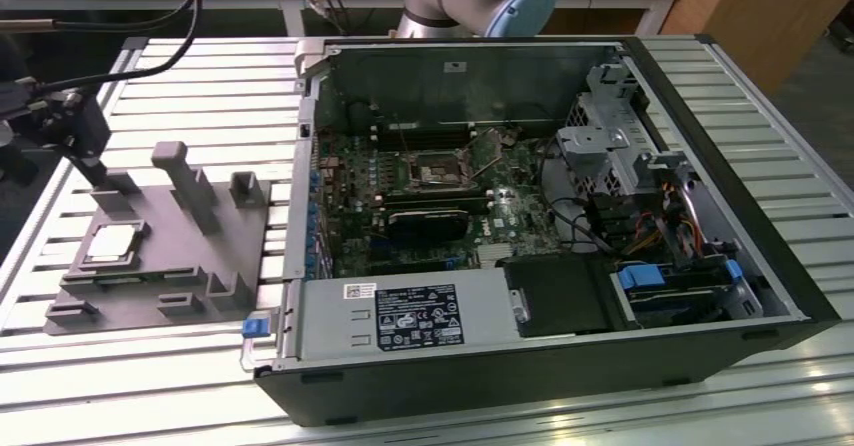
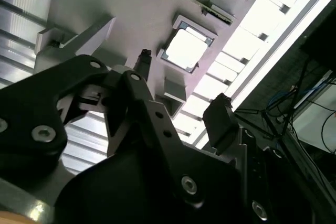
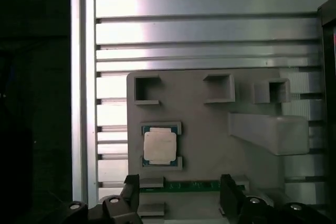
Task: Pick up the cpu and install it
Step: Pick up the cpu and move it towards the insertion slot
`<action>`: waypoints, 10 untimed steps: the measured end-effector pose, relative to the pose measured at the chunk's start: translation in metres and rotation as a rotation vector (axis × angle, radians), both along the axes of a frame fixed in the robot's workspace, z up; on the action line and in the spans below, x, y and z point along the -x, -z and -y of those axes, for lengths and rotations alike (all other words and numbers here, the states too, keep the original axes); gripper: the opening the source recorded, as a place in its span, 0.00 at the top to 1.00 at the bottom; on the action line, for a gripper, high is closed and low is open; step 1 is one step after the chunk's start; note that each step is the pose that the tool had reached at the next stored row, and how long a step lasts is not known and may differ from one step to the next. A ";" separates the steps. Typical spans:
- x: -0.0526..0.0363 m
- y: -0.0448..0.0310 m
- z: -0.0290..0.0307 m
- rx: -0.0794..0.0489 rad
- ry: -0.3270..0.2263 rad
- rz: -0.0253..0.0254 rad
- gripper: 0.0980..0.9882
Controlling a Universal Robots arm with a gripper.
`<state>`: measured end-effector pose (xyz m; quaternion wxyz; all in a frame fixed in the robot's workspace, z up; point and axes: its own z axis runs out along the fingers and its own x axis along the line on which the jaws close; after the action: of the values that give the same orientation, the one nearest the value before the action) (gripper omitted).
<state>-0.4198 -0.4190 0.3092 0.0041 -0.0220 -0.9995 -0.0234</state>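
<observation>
The cpu (image 1: 114, 243) lies flat in a recess of the grey fixture plate (image 1: 174, 256) on the slatted tabletop (image 1: 761, 96), at about 9 o'clock from the open computer case (image 1: 534, 371) in the exterior view, with the tool (image 3: 179, 182) above the plate in the first wrist view, its fingers apart and holding nothing

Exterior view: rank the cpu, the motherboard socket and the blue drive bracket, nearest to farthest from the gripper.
1. cpu, on the grey plate by the gripper.
2. motherboard socket, inside the case.
3. blue drive bracket, exterior view's right.
</observation>
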 end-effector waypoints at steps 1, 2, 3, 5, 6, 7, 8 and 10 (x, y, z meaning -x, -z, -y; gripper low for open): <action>0.0000 0.0018 0.0006 0.000 -0.005 0.0001 0.33; 0.0000 0.0036 0.0009 0.000 -0.008 0.0000 0.33; 0.0001 0.0054 0.0010 0.000 -0.009 0.0001 0.26; 0.0001 0.0086 0.0012 0.000 -0.010 0.0001 0.26; 0.0000 0.0099 0.0012 0.000 -0.010 0.0001 0.26; 0.0000 0.0112 0.0012 0.000 -0.010 0.0000 0.26; 0.0000 0.0124 0.0012 0.000 -0.010 0.0001 0.26; 0.0000 0.0151 0.0012 0.000 -0.010 0.0001 0.26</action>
<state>-0.4198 -0.4201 0.2942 0.0042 -0.0172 -0.9996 -0.0235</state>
